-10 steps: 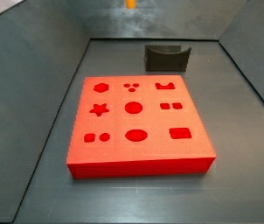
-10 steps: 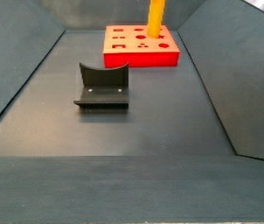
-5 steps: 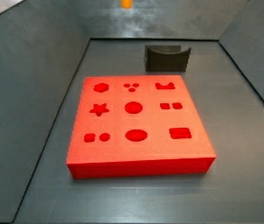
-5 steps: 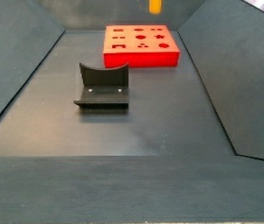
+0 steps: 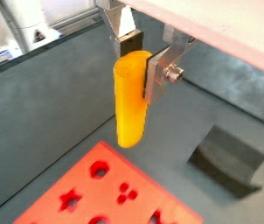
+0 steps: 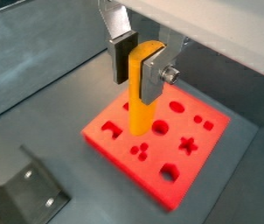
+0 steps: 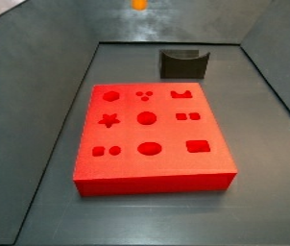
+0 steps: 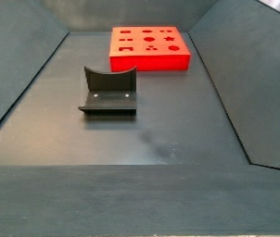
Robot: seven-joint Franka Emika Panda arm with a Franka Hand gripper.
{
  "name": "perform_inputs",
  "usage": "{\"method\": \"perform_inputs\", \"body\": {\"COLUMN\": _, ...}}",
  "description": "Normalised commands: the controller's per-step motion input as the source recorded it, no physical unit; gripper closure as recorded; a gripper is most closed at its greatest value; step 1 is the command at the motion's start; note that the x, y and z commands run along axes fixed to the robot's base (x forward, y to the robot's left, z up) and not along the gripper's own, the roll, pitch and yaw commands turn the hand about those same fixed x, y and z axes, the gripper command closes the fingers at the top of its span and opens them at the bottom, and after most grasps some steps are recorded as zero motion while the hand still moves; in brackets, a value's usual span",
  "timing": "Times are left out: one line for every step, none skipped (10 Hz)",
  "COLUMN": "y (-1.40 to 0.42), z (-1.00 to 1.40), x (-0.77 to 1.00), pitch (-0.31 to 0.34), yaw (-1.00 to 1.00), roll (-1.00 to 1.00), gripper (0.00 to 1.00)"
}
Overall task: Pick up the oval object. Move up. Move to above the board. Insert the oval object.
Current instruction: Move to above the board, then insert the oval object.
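Two silver finger plates with dark pads clamp the oval object (image 5: 131,96) between them in both wrist views; the gripper (image 5: 142,59) is closed on the upper part of the peg, and the peg hangs straight down below the fingers (image 6: 149,74). The oval object (image 6: 139,87) is orange-yellow, slim and rounded along its sides, with its lower end free in the air and touching nothing.

The board (image 6: 170,149) lies flat on the dark floor beneath the held peg. In a wrist view the peg's lower end appears over the board's near edge region, clear of its top surface. The board's top carries a star, circles, squares and an oval cut-out, all visibly unfilled in a side view (image 7: 149,135).

The fixture (image 7: 183,63), a dark bracket on a base plate, stands on the floor just beyond the board's far edge in a side view and well in front of the board (image 8: 149,47) in a side view (image 8: 108,92). It also appears at the margin of both wrist views (image 5: 229,158).

In a side view only a small orange tip of the oval object (image 7: 138,4) shows at the upper edge, above the floor; the gripper itself is out of frame in both side views.
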Motion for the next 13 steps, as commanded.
{"method": "perform_inputs", "body": {"y": -1.00, "z": 0.24, "x": 0.15, "pitch": 0.130, "yaw": 0.01, "roll": 0.00, "gripper": 1.00}}
{"method": "perform_inputs", "body": {"y": -0.94, "z": 0.23, "x": 0.17, "pitch": 0.130, "yaw": 0.01, "roll": 0.02, "gripper": 1.00}}
{"method": "perform_inputs", "body": {"y": -0.57, "z": 0.14, "x": 0.14, "pitch": 0.121, "yaw": 0.01, "roll": 0.01, "gripper": 1.00}}
{"method": "perform_inputs", "body": {"y": -0.27, "z": 0.07, "x": 0.10, "pitch": 0.104, "yaw": 0.00, "roll": 0.02, "gripper": 1.00}}
{"method": "perform_inputs", "body": {"y": -0.19, "z": 0.05, "x": 0.08, "pitch": 0.092, "yaw": 0.00, "roll": 0.02, "gripper": 1.00}}
{"method": "perform_inputs", "body": {"y": 0.00, "z": -0.03, "x": 0.00, "pitch": 0.000, "yaw": 0.00, "roll": 0.00, "gripper": 1.00}}
{"method": "perform_inputs", "body": {"y": 0.00, "z": 0.00, "x": -0.03, "pitch": 0.000, "yaw": 0.00, "roll": -0.02, "gripper": 1.00}}
{"method": "perform_inputs", "body": {"y": 0.07, "z": -0.03, "x": -0.10, "pitch": 0.000, "yaw": 0.00, "roll": 0.00, "gripper": 1.00}}
{"method": "perform_inputs", "body": {"y": 0.00, "z": -0.24, "x": -0.33, "pitch": -0.047, "yaw": -0.18, "roll": 0.17, "gripper": 1.00}}
{"method": "perform_inputs", "body": {"y": 0.00, "z": -0.47, "x": -0.03, "pitch": -0.041, "yaw": 0.03, "roll": 0.26, "gripper": 1.00}}
{"method": "perform_inputs", "body": {"y": -0.02, "z": -0.67, "x": 0.00, "pitch": -0.171, "yaw": 0.19, "roll": 0.23, "gripper": 1.00}}
{"method": "perform_inputs", "body": {"y": -0.17, "z": -0.60, "x": 0.11, "pitch": -0.249, "yaw": 0.11, "roll": 0.17, "gripper": 1.00}}
{"method": "perform_inputs", "body": {"y": -0.09, "z": -0.71, "x": 0.26, "pitch": -0.196, "yaw": 0.09, "roll": 0.14, "gripper": 1.00}}
